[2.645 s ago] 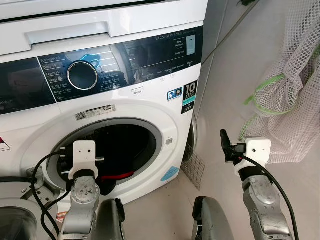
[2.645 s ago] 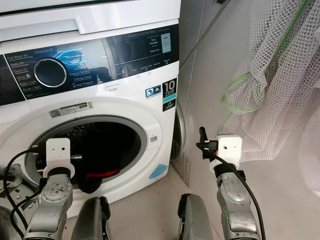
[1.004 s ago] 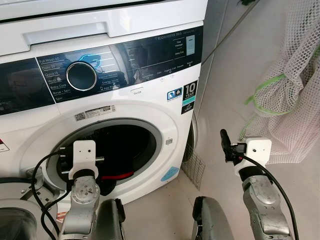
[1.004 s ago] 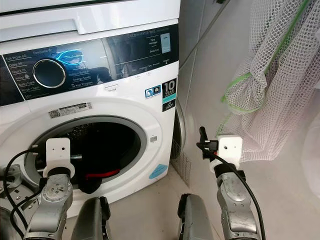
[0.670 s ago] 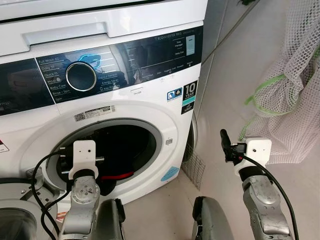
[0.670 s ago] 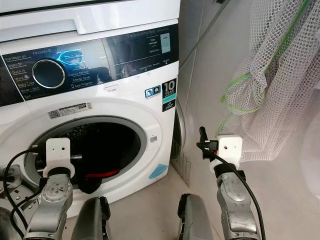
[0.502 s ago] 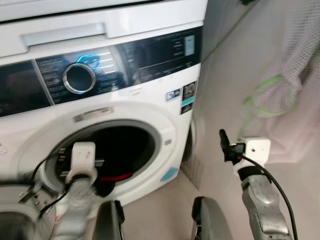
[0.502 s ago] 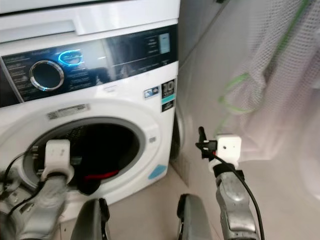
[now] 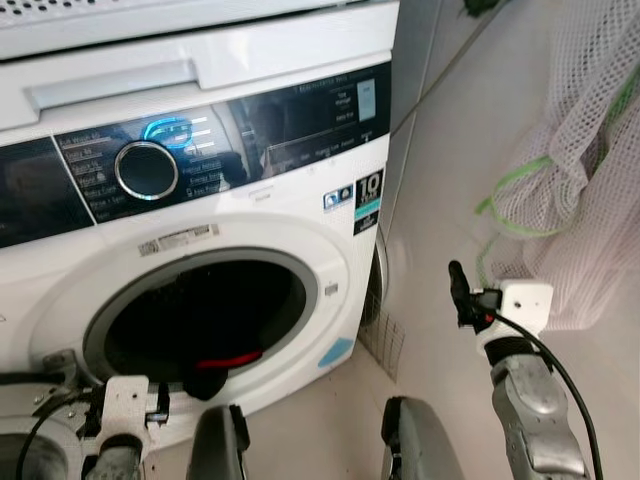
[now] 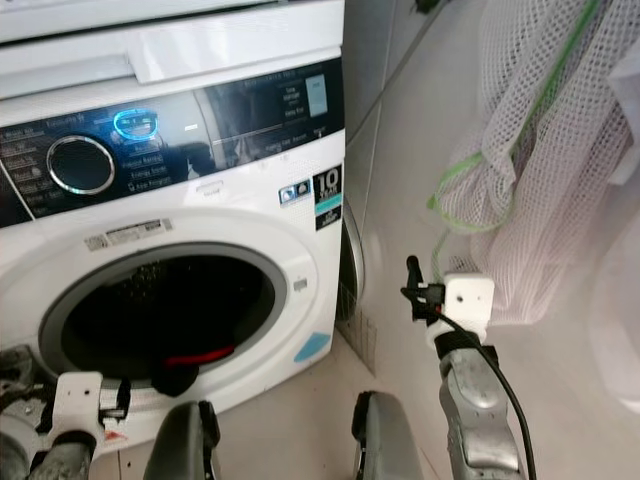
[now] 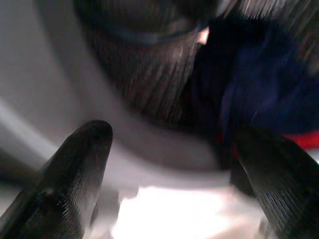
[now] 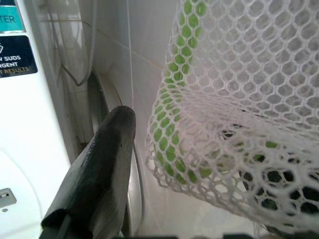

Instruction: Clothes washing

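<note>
Front-loading washing machine is sitting to the left, door open, round drum opening facing the robot; dark clothes with a red strip are lying at the near bottom edge of the drum, partly hanging over the lip; in the left wrist view the load is showing as dark blue fabric with a red edge, blurred.

Control panel is lit, blue glow just above the round program dial; a small display is showing at the panel's right end; text is too small to read.

Left gripper is sitting low, near the bottom left of the drum opening, its white wrist block showing at the lower left of the head views; fingers are spread wide apart with nothing between them; drum rim and clothes are lying beyond the tips, not touching.

Right gripper is pointing level to the right of the machine, near the tiled wall; only one black finger is visible in the wrist view, so I cannot tell how far it is open; nothing visibly held.

White mesh laundry bag with green trim is hanging at far right, just beside the right gripper, not touching as far as I can see.
</note>
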